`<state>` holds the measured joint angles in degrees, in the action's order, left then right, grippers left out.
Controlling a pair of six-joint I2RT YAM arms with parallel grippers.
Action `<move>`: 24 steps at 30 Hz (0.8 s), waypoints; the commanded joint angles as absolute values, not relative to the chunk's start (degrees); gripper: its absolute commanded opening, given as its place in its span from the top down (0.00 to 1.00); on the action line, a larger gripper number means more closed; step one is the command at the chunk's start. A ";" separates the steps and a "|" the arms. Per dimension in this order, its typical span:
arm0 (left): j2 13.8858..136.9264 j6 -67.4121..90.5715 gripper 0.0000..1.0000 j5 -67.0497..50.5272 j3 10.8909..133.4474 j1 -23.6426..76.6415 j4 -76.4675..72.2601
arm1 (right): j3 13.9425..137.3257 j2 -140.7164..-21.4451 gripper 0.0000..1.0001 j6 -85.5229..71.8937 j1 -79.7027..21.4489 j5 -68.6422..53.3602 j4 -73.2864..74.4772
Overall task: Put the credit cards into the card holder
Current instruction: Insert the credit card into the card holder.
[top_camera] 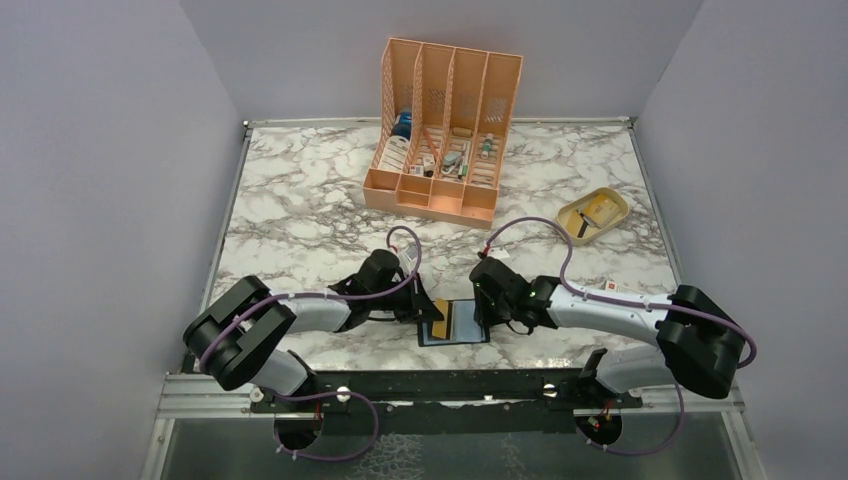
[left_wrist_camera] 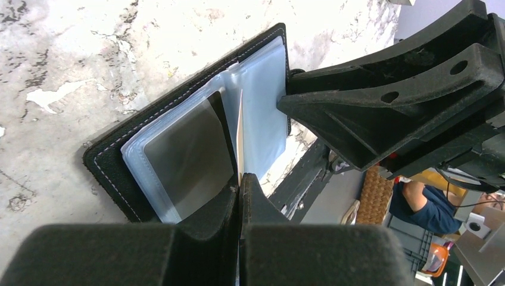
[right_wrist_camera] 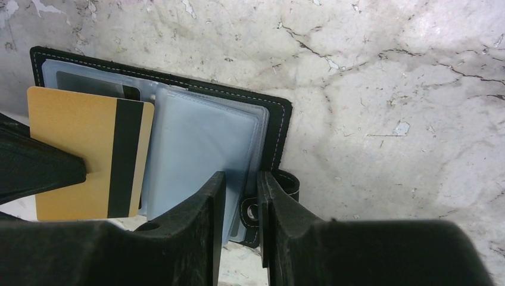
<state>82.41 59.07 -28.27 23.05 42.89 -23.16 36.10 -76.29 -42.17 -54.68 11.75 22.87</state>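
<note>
Card holder [top_camera: 462, 324] lies open and flat on the marble table [top_camera: 300, 200], clear sleeves facing up. Both arms meet at it.

Left gripper [left_wrist_camera: 240, 182]: jaws together, clamped on a gold credit card [right_wrist_camera: 77, 149] with its black stripe showing. The card hangs tilted over the side of the holder away from the snap tab [right_wrist_camera: 289, 185]. Its free edge is near the middle sleeves, not yet inside a pocket. A dark card [left_wrist_camera: 190, 155] sits in a pocket on that same side.

Right gripper [right_wrist_camera: 240, 177]: jaws a narrow gap apart, straddling the holder's edge just beside the snap tab. Sleeve edge and cover sit in the gap; cannot tell whether the pads press them.

Step in hand, as I judge it: feed the gold card into a free sleeve.

To do it well:
- get a firm hold at the tab edge first, since the holder looks likely to skid on marble
- square the card's leading edge to the pocket mouth
- bring it in at a low angle, because the floppy sleeves could buckle under a steep push
- slide slowly, and let go only once most of the card is in
</note>
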 commanded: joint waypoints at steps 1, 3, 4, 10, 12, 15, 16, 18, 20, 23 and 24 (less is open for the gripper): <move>82.95 60.00 1.00 -30.16 24.13 43.24 -25.56 | 34.62 -75.24 0.75 -42.89 -54.76 13.22 22.77; 83.30 60.10 1.00 -30.16 24.09 43.24 -25.70 | 34.62 -75.28 0.76 -42.74 -54.78 13.27 22.69; 83.54 60.12 1.00 -30.21 24.17 43.24 -25.81 | 34.63 -75.38 0.76 -42.72 -54.76 13.23 22.66; 85.69 61.39 1.00 -30.41 24.36 43.24 -26.10 | 34.21 -75.66 0.76 -43.05 -54.78 12.55 21.69; 86.04 61.93 1.00 -30.24 24.38 43.32 -26.23 | 34.22 -75.84 0.75 -43.19 -54.76 12.16 21.58; 86.18 61.87 1.00 -30.16 24.64 43.31 -26.35 | 33.92 -75.41 0.75 -43.79 -54.76 11.72 21.56; 86.06 61.87 1.00 -29.97 24.64 43.40 -26.47 | 33.66 -75.04 0.75 -43.89 -54.76 11.57 21.47; 85.98 61.87 1.00 -29.50 24.67 43.57 -26.70 | 33.29 -74.37 0.76 -44.03 -54.76 11.51 21.36; 86.21 62.02 1.00 -28.99 24.78 43.72 -26.80 | 33.14 -74.02 0.76 -44.01 -54.73 11.74 21.61; 87.18 62.09 1.00 -28.96 25.24 43.98 -26.94 | 33.14 -74.17 0.76 -44.03 -54.76 11.66 22.29; 87.45 62.11 1.00 -28.93 25.42 44.07 -26.98 | 33.07 -74.18 0.76 -44.10 -54.77 11.47 22.30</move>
<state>85.89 61.82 -29.23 23.81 43.40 -25.65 34.13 -74.59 -43.44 -54.65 11.60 21.15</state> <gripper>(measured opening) 0.013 0.241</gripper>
